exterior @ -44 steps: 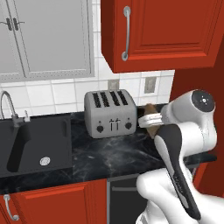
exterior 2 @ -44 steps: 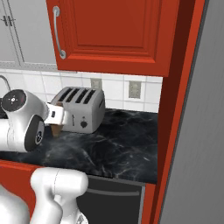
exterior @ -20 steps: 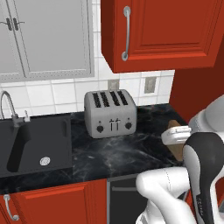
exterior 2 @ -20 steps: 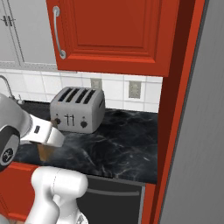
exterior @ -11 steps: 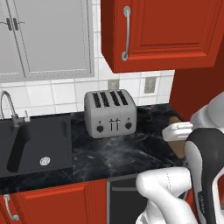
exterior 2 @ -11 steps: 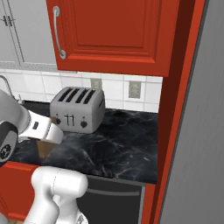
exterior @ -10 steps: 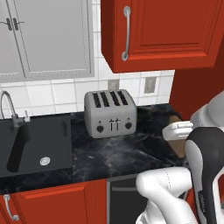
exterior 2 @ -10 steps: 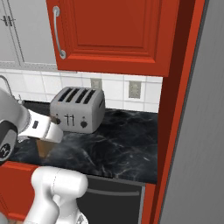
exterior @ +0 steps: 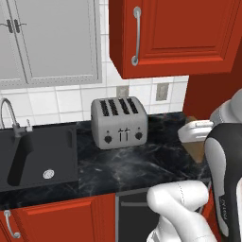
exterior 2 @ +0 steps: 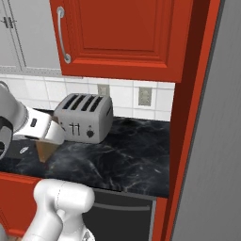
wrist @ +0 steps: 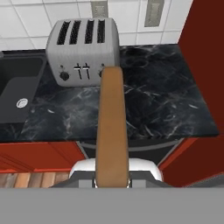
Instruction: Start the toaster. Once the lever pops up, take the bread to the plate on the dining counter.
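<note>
Bread [wrist: 112, 127] is pinched edge-on between the fingers, now carried clear of the toaster [exterior: 118, 122] and drawn back over the tabletop's [exterior: 156, 163] front edge. Extraction is complete; transport to the plate remains.

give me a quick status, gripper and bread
Gripper shut on the bread, slice seen edge-on, held clear of the toaster. Toaster slots empty, sitting on the black worktop. Nothing in the way near the hand.
</note>
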